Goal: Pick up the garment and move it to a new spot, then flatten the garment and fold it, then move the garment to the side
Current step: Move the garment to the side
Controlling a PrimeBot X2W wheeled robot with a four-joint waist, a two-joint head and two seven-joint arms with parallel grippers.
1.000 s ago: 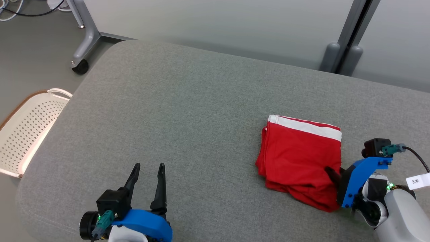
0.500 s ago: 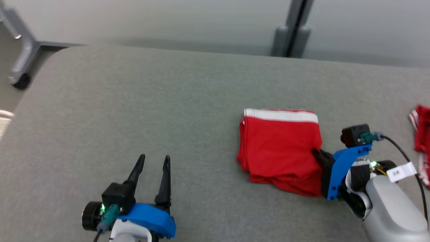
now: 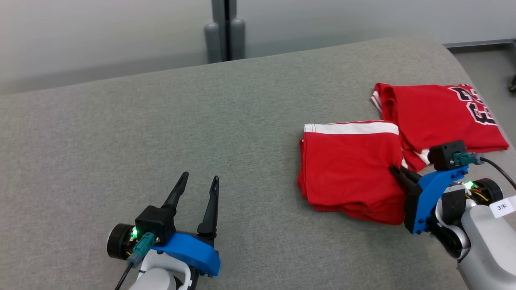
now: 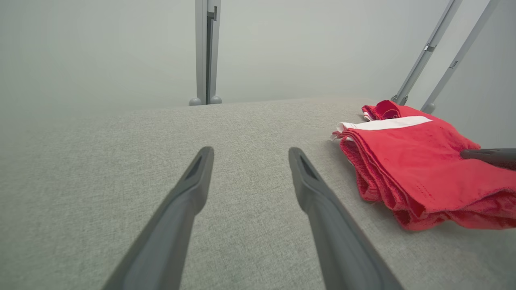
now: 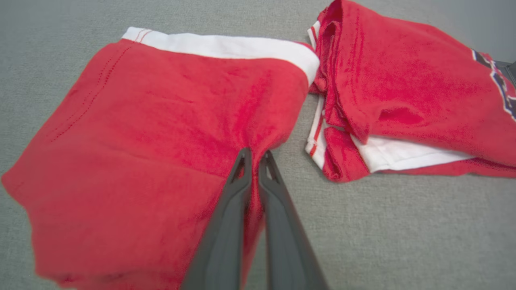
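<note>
A folded red garment (image 3: 348,167) with a white band along its far edge lies on the grey cushioned surface (image 3: 201,121). My right gripper (image 3: 397,172) is shut on the garment's right edge; in the right wrist view the red cloth (image 5: 161,133) is pinched between the two closed fingers (image 5: 231,209). The left wrist view has the garment (image 4: 407,161) off to the right. My left gripper (image 3: 197,183) rests open at the lower left, well apart from the garment, nothing between its fingers (image 4: 181,209).
A second folded red garment (image 3: 437,112) with white trim and dark numerals lies just right of and behind the held one, nearly touching it. The surface's right edge and floor (image 3: 487,60) are close by. A grey post (image 3: 225,30) stands behind.
The head camera has swung right, bringing the second red garment into view. My right gripper has closed on the garment's right edge. The left gripper stays open.
</note>
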